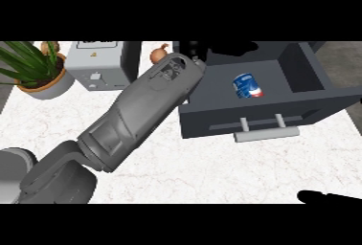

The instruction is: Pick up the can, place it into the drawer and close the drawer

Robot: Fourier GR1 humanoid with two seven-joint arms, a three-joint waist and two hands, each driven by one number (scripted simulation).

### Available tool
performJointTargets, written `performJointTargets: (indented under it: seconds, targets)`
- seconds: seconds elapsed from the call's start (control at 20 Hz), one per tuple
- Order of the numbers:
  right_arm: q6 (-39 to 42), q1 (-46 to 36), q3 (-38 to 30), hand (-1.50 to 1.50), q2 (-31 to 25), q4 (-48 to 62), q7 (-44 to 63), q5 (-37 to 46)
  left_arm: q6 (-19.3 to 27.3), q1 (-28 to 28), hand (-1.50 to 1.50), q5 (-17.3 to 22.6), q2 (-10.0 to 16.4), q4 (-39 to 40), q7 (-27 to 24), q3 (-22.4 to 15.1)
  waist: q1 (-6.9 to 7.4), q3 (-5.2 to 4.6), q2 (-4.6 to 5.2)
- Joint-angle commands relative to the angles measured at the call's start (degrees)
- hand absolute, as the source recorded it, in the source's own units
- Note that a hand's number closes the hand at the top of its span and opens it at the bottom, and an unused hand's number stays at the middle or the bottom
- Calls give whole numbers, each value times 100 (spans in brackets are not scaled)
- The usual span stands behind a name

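The blue can (247,86), with its red and white label, lies tilted on its side inside the open dark grey drawer (212,115). The drawer's pale bar handle (265,134) faces the counter's front. My left forearm runs from the lower left up to the drawer's left rear corner. There my left hand (193,49) shows only as a black patch at the drawer's rim, apart from the can. At the lower right edge sits my right hand (326,197), lying low and stretched leftward with nothing in it.
A potted green plant (42,79) stands at the back left. Beside it is a grey boxy appliance (99,67), with a brown onion (160,52) behind my forearm. White marble counter (212,167) spreads in front of the drawer.
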Motion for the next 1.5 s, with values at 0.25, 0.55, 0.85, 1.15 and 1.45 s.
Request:
performJointTargets:
  seconds: [0.25,0.55,0.85,1.15,1.45]
  targets:
    - [-415,-153,899,-150,-248,304,-305,2266,146,-67,-150,148,0,-133,-241,15,356,-5,-71]
    - [-792,-758,1504,-150,-393,1508,-380,3645,439,-83,-150,176,0,-502,165,-255,533,-3,-105]
    - [-1084,-1322,1482,-150,-498,2616,-205,4509,312,-96,-150,-24,96,-499,348,-4,707,-8,-140]
    - [-2480,-1128,1646,-150,212,3813,-553,4896,220,-128,-150,-252,797,-1255,1230,-120,777,-1,-188]
    - [-2925,-1959,1194,-150,170,5193,-807,4904,106,646,-150,-489,1449,-2216,1426,-176,849,-5,-178]
